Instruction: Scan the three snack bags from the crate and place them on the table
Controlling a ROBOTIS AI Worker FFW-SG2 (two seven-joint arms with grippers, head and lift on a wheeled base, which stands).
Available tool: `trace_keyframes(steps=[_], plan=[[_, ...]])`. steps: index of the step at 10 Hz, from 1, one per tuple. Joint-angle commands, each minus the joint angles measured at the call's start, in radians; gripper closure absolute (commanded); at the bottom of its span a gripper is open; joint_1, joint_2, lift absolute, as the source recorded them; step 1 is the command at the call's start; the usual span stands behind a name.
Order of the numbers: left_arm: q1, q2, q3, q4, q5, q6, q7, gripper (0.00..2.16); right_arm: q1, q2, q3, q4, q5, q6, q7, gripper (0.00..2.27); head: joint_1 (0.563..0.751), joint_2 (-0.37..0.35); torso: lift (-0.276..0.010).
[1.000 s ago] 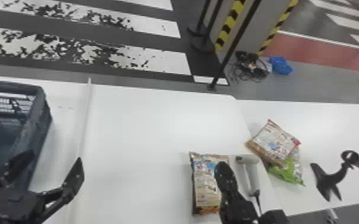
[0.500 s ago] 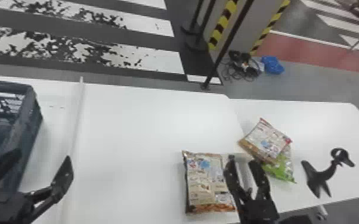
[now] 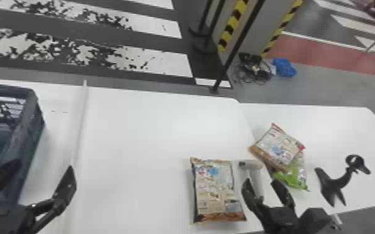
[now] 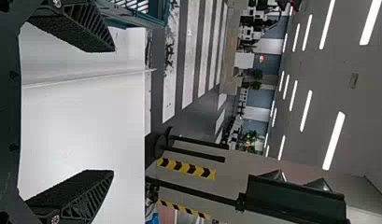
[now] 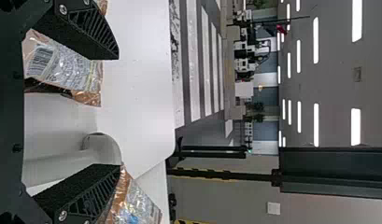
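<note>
One snack bag (image 3: pixel 215 193) | on table (image 3: pixel 140 140) | just left of right gripper (image 3: pixel 262 182)

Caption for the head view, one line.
Right gripper, jaws open, at the scanner; one snack bag beside it, two overlapping bags farther right, crate at left.

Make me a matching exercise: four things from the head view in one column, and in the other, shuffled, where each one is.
1. Crate
2. White scanner
3. Green bag
4. Black stand

A. Partly under another snack bag
B. Farthest to the robot's right
C. Right beside the lone snack bag
D. Farthest to the robot's left

Pairs: 1-D, 2-C, 3-A, 4-B
</note>
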State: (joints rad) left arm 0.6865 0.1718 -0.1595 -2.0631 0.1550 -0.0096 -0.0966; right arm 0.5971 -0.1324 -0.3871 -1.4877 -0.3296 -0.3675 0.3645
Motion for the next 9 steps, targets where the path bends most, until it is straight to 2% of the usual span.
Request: trace_keyframes(steps=[1, 4, 9], plan=[[0.005, 0.002, 0.000, 0.008, 0.001, -0.022, 0.000, 0.06, -0.046, -0.013, -0.036, 0.049, -0.002, 0.075, 0.048, 0.11, 0.695, -0.350, -0.037], [0.019, 0.005, 0.000, -0.008, 0.001, -0.037, 0.000, 0.06, -0.102, -0.041, -0.067, 0.087, 0.000, 0.186, 0.106, 0.11, 0.695, -0.350, -0.037], [0.041, 0.011, 0.003, 0.000, 0.001, -0.083, 0.000, 0.06, -0.215, -0.124, -0.069, 0.222, 0.070, 0.287, 0.145, 0.11, 0.695, -0.350, -0.037]])
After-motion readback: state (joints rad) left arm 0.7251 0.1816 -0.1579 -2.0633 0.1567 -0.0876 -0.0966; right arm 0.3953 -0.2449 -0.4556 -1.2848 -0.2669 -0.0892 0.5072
